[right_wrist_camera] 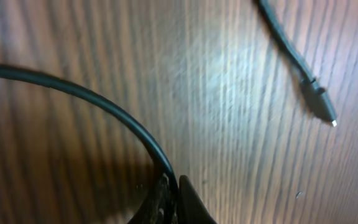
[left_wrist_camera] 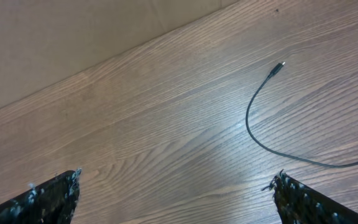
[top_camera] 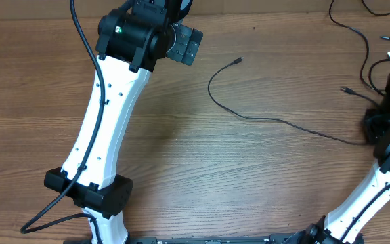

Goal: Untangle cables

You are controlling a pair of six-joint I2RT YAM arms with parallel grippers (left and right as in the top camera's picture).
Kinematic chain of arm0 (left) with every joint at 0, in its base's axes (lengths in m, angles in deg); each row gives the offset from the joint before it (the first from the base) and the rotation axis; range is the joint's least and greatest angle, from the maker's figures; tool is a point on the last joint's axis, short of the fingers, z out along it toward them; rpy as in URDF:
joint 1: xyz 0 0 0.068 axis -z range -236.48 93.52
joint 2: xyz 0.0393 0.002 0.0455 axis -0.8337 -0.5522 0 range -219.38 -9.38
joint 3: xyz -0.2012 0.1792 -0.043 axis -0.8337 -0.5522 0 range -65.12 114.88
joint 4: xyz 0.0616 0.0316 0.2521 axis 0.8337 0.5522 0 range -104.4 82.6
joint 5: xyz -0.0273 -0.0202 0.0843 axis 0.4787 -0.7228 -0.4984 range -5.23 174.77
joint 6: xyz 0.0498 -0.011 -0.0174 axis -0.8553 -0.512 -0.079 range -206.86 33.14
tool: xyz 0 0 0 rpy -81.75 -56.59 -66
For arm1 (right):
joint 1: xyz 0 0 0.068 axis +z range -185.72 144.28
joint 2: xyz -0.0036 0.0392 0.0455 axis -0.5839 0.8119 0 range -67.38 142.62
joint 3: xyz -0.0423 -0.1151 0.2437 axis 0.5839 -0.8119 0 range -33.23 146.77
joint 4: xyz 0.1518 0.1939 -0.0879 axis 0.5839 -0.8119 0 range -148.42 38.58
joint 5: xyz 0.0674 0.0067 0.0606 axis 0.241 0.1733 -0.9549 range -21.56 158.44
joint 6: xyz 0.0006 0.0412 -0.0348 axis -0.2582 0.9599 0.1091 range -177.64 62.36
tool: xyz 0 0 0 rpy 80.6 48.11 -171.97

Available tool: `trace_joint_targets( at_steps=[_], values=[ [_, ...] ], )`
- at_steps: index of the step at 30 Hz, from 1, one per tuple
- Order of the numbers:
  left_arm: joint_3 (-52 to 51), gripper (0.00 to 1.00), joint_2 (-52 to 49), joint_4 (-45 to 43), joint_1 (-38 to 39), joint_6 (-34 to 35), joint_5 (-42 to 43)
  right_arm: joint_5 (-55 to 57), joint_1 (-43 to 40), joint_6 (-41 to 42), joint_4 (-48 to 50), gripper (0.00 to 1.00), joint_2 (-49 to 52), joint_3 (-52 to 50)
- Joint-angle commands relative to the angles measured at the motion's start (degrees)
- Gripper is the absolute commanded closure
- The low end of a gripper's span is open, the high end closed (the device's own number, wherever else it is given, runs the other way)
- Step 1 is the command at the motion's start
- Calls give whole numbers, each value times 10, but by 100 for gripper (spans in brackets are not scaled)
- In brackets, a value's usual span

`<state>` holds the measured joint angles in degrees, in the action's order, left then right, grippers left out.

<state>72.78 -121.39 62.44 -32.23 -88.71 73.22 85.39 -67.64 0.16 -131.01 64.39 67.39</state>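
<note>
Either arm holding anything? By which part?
The right gripper is shut on a black cable, pinching the plain cord, with no plug showing at the pinch. The left gripper is open and holds nothing.

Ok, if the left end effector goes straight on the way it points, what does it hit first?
Probably the bare table: the open left end effector faces plain wood. The cable lies right of that line in the wrist view, though depth is unclear.

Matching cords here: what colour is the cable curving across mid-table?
The cable is black, seen best in the left wrist view.
</note>
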Motion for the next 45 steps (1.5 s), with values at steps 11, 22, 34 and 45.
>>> trace_joint_targets(
  at_steps=[11,22,34,45],
  values=[
    [-3,0,-5,-8,-3,6,11,14,-9,-24,8,0,8,3],
    [-3,1,-5,-9,-3,6,31,-68,49,-104,58,0,4,9],
    [-3,0,-5,-9,-3,6,41,-206,200,-345,89,0,-19,171],
    [-3,1,-5,-11,-3,6,35,-310,370,-713,62,0,-18,191]
  ],
)
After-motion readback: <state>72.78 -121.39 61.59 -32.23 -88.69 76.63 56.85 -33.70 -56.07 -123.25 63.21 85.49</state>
